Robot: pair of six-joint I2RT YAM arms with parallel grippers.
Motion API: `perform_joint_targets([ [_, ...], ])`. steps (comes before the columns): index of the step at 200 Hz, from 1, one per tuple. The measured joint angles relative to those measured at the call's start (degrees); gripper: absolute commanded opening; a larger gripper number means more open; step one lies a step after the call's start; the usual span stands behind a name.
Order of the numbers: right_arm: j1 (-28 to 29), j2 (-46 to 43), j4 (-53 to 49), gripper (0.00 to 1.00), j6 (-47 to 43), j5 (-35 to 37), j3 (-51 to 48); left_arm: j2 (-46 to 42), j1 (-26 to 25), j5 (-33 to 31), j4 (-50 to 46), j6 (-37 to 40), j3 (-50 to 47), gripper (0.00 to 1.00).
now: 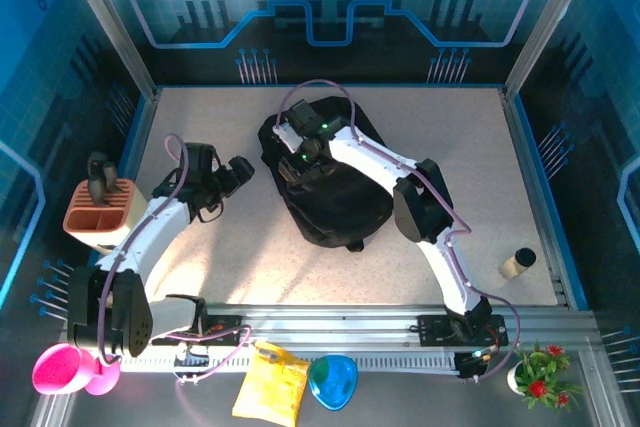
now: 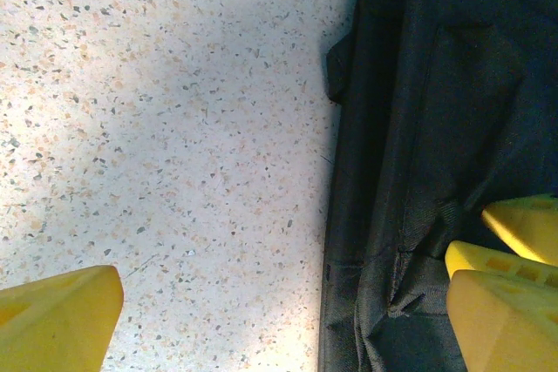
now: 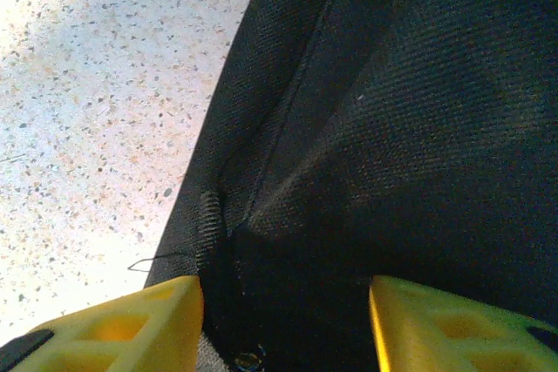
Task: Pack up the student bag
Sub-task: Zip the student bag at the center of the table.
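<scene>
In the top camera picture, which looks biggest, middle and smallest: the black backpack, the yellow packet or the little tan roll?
1. black backpack, the largest by far
2. yellow packet
3. tan roll, the smallest
No two look alike in size.

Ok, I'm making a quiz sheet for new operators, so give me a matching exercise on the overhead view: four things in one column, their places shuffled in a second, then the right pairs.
Things
1. student bag
2. orange holder
3. tan cylinder
4. pink cup

Places
A. on the table, by its right edge
B. off the table, at the near left corner
C. middle of the table
D. at the table's left edge

Pairs: 1-C, 2-D, 3-A, 4-B
</scene>
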Motion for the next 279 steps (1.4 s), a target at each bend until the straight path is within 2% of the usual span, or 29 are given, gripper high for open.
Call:
perform_joint_targets([
  [36, 0.04, 1.64, -1.03, 0.50, 0.04, 1.33, 2.01, 0.00, 0.00, 0.00, 0.02, 0.00, 0.00, 0.97],
  [62, 0.13, 2.58, -1.11, 0.35, 0.79, 3.06, 2.32, 0.00, 0.02, 0.00, 0.00, 0.02, 0.00, 0.97],
  [72, 0.20, 2.67, -1.20, 0.33, 1.70, 3.93, 2.32, 0.00, 0.02, 0.00, 0.00, 0.02, 0.00, 0.97],
  [91, 0.33, 2.67, -1.20, 0.33, 2.67, 4.76, 2.32, 0.00, 0.02, 0.00, 0.02, 0.02, 0.00, 0.97],
  [131, 0.44, 2.67, -1.11, 0.39, 4.07, 3.39, 2.32, 0.00, 0.02, 0.00, 0.02, 0.02, 0.00, 0.97],
  [161, 0.55, 2.71, -0.79, 0.38, 5.68, 1.95, 2.32, 0.00, 0.04, 0.02, 0.02, 0.02, 0.00, 0.97],
  [181, 0.94, 2.95, -0.72, 0.31, 6.67, 2.43, 2.32, 0.00, 0.04, 0.02, 0.02, 0.00, 0.00, 0.97],
  [209, 1.62, 3.56, -0.61, 0.14, 8.31, 4.09, 2.49, 0.00, 0.04, 0.22, 0.09, 0.00, -0.02, 0.97],
  [234, 1.92, 3.63, -0.44, 0.03, 9.62, 5.01, 2.73, 0.33, 0.04, 1.90, 0.70, -0.02, -0.35, 0.94],
  [249, 1.97, 3.56, -0.31, 0.00, 10.12, 5.38, 2.71, 0.92, 0.04, 3.78, 1.97, -0.02, -0.57, 0.91],
  [279, 1.97, -0.15, 1.53, 0.00, 10.64, 5.79, -1.33, 2.84, 0.04, 9.97, 6.14, -0.02, -1.18, 0.84],
])
